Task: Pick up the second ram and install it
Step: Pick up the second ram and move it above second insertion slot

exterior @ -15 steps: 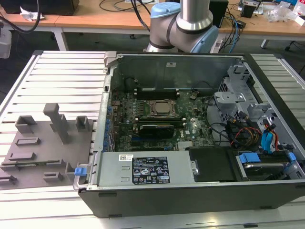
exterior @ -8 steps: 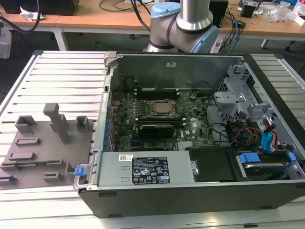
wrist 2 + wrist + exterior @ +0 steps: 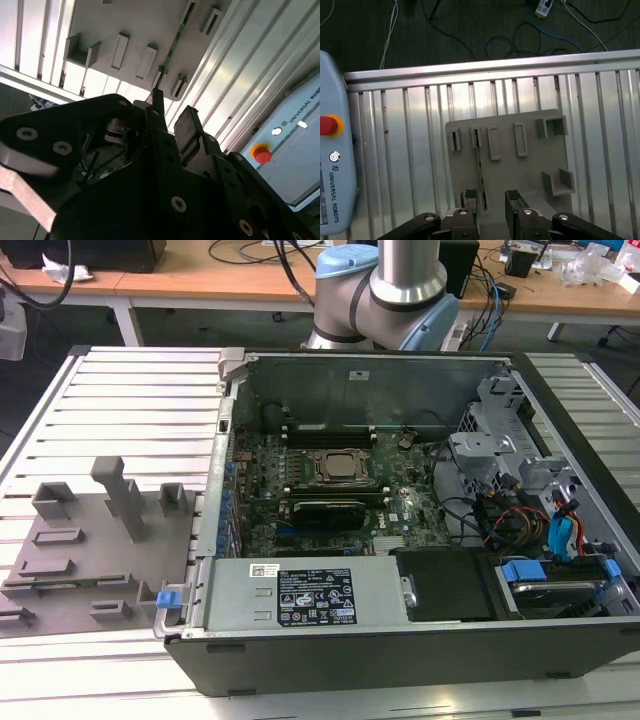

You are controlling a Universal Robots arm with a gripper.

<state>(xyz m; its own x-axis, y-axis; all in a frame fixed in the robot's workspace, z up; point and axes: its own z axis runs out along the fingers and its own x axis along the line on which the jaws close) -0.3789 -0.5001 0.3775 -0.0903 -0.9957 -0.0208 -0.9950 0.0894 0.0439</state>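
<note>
1. The pincer [image 3: 491, 197] is released: its two dark fingers [image 3: 470, 200] stand apart with an empty gap between them, and they grasp nothing.
2. The green memory strip [image 3: 480, 170] stands on its thin edge in a slot of a grey holder plate [image 3: 530, 170], below and ahead of the pincer.
3. The strip runs straight away from the pincer. Its near end lines up with the gap but sits much closer to one finger than the other.
4. In the second wrist view, the strip [image 3: 175, 45] again reaches out beyond the tip of one finger of the pincer [image 3: 171, 107]. It cannot be told whether they touch.
5. Other slots and small blocks on the plate [image 3: 150, 25] lie to both sides of the strip.
6. The plate rests on a ribbed metal counter [image 3: 395, 150].
7. Off to one side of the pincer, a control box with a red button [image 3: 330, 125] is on the counter.
</note>
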